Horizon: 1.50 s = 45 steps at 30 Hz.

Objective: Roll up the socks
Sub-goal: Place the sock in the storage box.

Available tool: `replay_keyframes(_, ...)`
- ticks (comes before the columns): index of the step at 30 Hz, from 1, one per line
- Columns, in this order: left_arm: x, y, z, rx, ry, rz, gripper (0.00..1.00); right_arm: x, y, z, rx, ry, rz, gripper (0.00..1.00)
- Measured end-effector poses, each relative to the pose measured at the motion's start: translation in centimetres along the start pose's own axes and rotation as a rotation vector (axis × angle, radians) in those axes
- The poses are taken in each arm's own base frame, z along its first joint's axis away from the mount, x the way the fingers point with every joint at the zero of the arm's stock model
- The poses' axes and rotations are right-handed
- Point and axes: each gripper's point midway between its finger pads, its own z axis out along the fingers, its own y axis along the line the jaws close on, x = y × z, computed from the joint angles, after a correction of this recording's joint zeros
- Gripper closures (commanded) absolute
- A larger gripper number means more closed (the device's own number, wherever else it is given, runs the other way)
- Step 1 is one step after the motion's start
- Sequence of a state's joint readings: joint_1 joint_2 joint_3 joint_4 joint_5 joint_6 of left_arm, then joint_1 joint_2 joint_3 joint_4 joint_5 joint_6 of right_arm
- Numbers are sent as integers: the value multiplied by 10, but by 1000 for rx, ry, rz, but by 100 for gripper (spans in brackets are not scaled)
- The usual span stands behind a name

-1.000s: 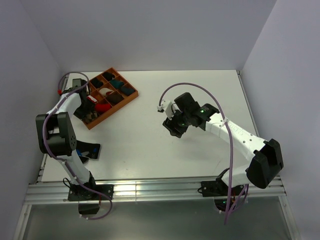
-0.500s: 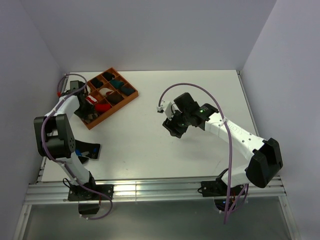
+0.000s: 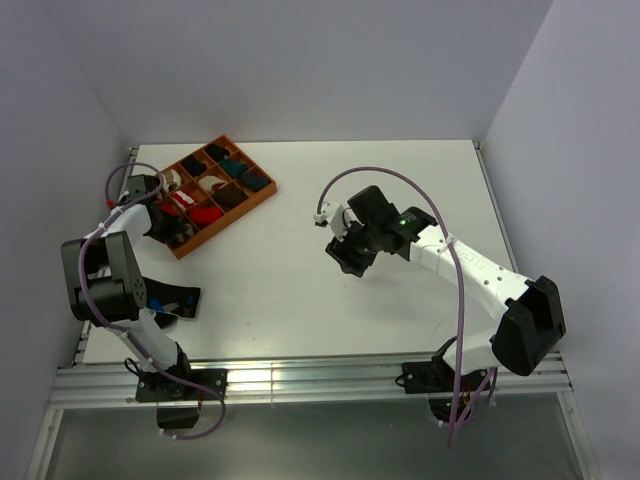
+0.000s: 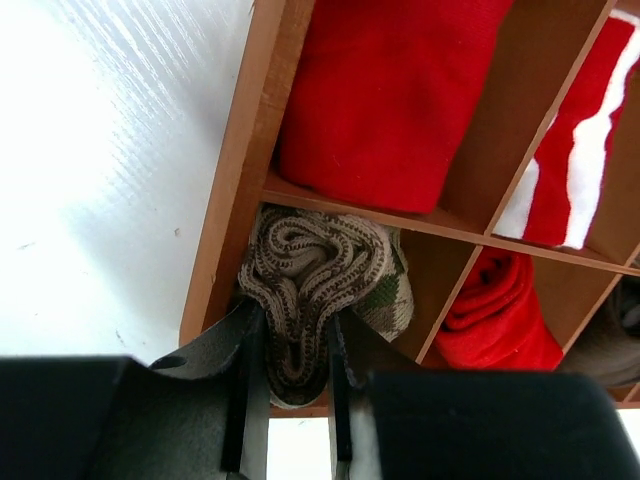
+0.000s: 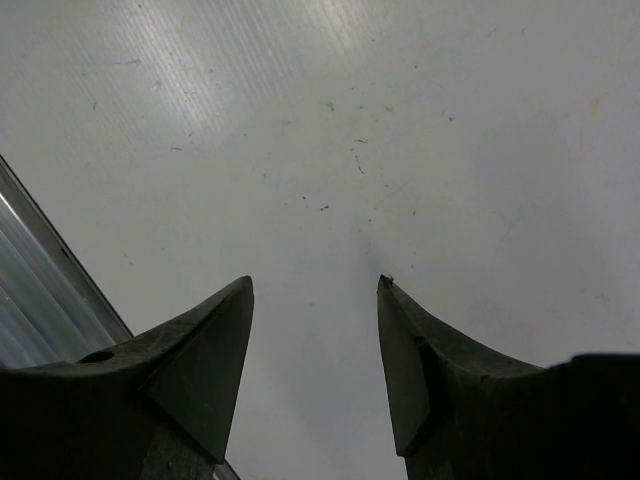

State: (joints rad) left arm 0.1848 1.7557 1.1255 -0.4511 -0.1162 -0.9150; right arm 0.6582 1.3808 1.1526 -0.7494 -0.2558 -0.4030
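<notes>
Left claw: the left gripper (image 4: 290, 340) reaches into the orange wooden tray (image 4: 232, 170) at the far left of the table, its two fingers closed on a fold of the argyle sock (image 4: 320, 265).
Argyle sock: bunched, tan and brown with green diamonds, in a cell against the tray's outer wall, partly between the fingers.
Red-and-white sock: the red-and-white sock (image 4: 575, 120) lies in another cell, well apart from the claw.
Right claw: the right gripper (image 5: 315, 330) hangs over the bare white table (image 5: 400, 120) near its middle, fingers spread with nothing between them.
Count, left wrist view: one argyle sock, one red-and-white sock, two plain red rolls (image 4: 385, 90).
Count, arms: two.
</notes>
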Motion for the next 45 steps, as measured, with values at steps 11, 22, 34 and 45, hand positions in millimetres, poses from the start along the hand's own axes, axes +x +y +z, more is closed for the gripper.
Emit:
replay_keyframes(11,-2,-4,-3,35,15,-18,46,2,0,3,-5,12,0,40)
replay_keyframes(22,-5,-19,-22,53,6,-9,1,4,0,4,-8,20,-2,40)
replay_keyframes(34,-17,-22,-50,40,-35,-21,0,5,0,5,-10,25,-2,40)
replay_keyframes(45,-24,-72,-137,230,-154,90,0,4,0,4,-3,20,7,36)
